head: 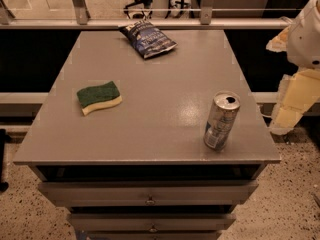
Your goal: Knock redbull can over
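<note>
The redbull can (221,120) is a slim silver can with blue-grey panels. It stands upright on the grey table (160,84) near the front right corner, with its open pull-tab top showing. My gripper (289,109) hangs off the table's right side, below the white arm (305,31). It is to the right of the can and a little farther back, and it is not touching the can.
A green and yellow sponge (99,97) lies on the left of the table. A dark blue chip bag (147,39) lies at the back middle. Drawers (150,193) run below the front edge. A railing (150,21) runs behind the table.
</note>
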Controlling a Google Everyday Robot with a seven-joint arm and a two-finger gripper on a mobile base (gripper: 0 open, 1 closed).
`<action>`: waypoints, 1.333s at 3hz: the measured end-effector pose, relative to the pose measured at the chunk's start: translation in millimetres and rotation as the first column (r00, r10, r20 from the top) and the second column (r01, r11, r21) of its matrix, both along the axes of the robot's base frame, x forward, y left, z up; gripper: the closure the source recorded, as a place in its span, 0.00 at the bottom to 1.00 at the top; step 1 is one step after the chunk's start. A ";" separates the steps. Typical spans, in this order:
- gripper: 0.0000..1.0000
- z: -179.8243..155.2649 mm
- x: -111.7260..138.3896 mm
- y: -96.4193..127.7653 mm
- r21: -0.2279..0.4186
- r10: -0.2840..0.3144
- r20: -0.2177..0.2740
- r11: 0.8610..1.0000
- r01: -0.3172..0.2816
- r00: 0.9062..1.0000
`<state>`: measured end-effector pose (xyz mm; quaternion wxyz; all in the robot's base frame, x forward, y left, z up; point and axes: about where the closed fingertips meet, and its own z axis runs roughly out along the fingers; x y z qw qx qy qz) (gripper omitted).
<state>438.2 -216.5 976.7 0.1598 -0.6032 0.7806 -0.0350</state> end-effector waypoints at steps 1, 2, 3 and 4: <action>0.00 0.0 0.0 0.0 0.000 0.000 0.000 1.000 0.000 1.000; 0.00 -8.2 0.3 -9.1 0.067 -0.019 -0.006 0.998 0.019 1.000; 0.00 -26.7 -5.7 -24.8 0.223 -0.056 -0.023 0.973 0.060 0.998; 0.00 -43.2 -11.5 -15.8 0.367 -0.040 -0.024 0.929 0.046 0.999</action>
